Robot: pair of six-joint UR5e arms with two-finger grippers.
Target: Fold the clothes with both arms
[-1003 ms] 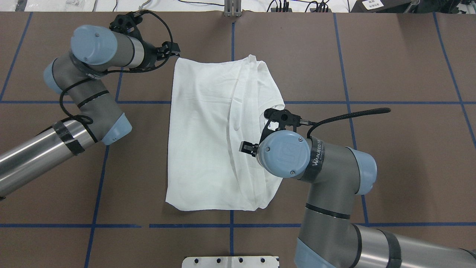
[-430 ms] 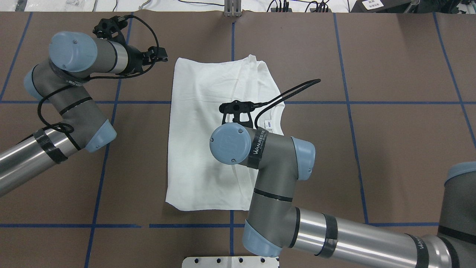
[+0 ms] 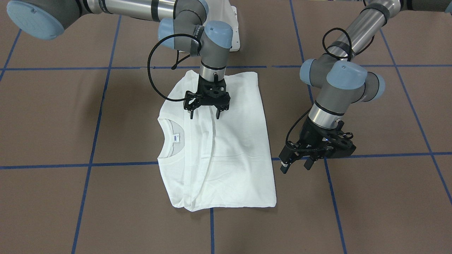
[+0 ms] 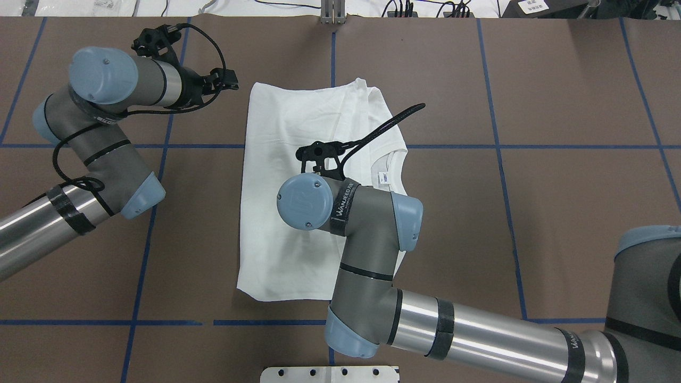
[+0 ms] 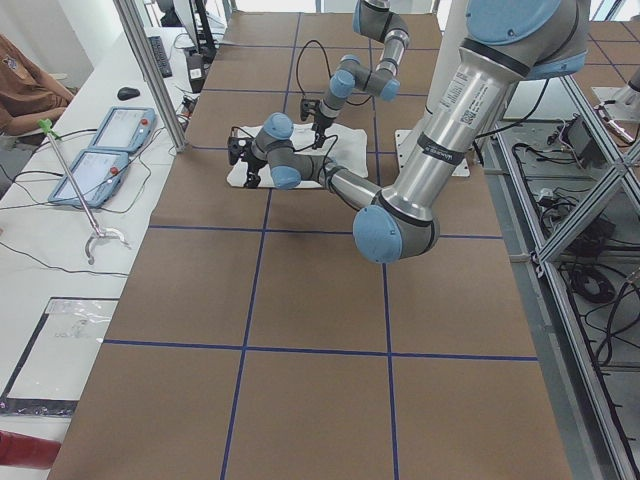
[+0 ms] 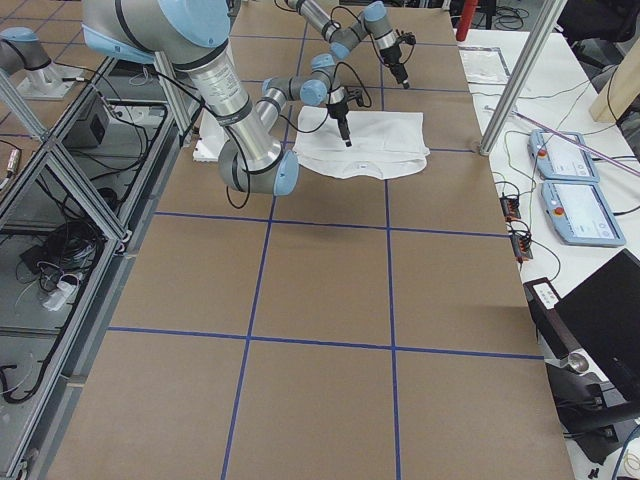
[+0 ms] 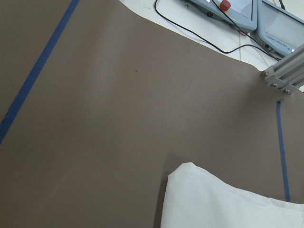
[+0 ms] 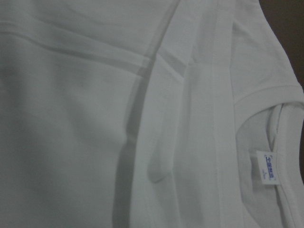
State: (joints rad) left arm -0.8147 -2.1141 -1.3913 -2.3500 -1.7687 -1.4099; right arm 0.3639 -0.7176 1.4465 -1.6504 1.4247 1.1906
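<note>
Two arms, one garment: both sets of fingers are spread apart and holding nothing, so the cloth lies free.
T-shirt (image 3: pixel 229 151): it sits centre of the front-facing view, flat on the surface (image 3: pixel 70 116), already folded to a broad, nearly square shape.
Right gripper (image 3: pixel 204 115): it points straight down over the shirt's upper middle, fingers parted. My guess is that it's lining up on the folded-in band (image 3: pixel 213 141).
Left gripper (image 3: pixel 296 166): it's off the cloth, just right of the shirt's lower right edge and low over the surface, fingers apart. It's probably standing clear so nothing snags.
Fabric: thin, soft white cotton, lightly creased. In the right wrist view the layers underneath show through as grey bands.
Collar (image 3: pixel 163 137): ribbed and round, at the shirt's left edge, with a small label (image 3: pixel 176 138) inside.
Surface finish: matte brown, gridded with blue tape lines (image 3: pixel 106 164).
</note>
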